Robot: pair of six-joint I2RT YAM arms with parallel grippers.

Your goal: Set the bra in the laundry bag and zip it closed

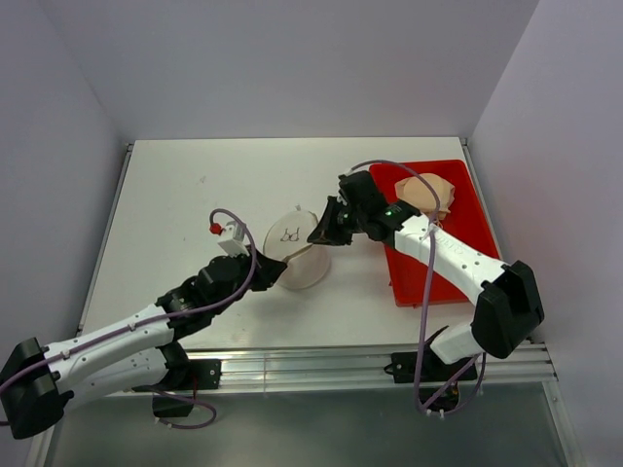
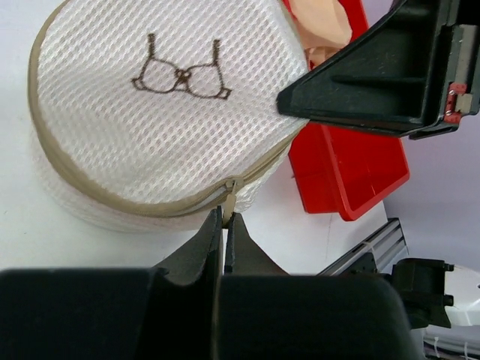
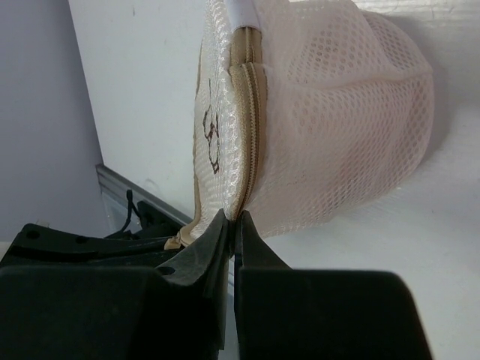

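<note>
The laundry bag [image 1: 297, 248] is a white round mesh drum with a beige zip band, tipped up on the table between my grippers. Its face with the small bra mark shows in the left wrist view [image 2: 150, 112]. My left gripper [image 1: 265, 272] is shut on the pale zipper pull [image 2: 227, 204] at the bag's near edge. My right gripper [image 1: 321, 233] is shut on the bag's seam by the zip [image 3: 246, 112]. The mesh [image 3: 337, 127] looks pinkish-beige from something pale inside. The pale bra itself does not show clearly.
A red rectangular tray [image 1: 467, 243] lies at the right, under my right arm. A darker tan-peach bra [image 1: 425, 195] sits in its far end and also shows in the left wrist view [image 2: 322, 22]. Grey walls close off three sides.
</note>
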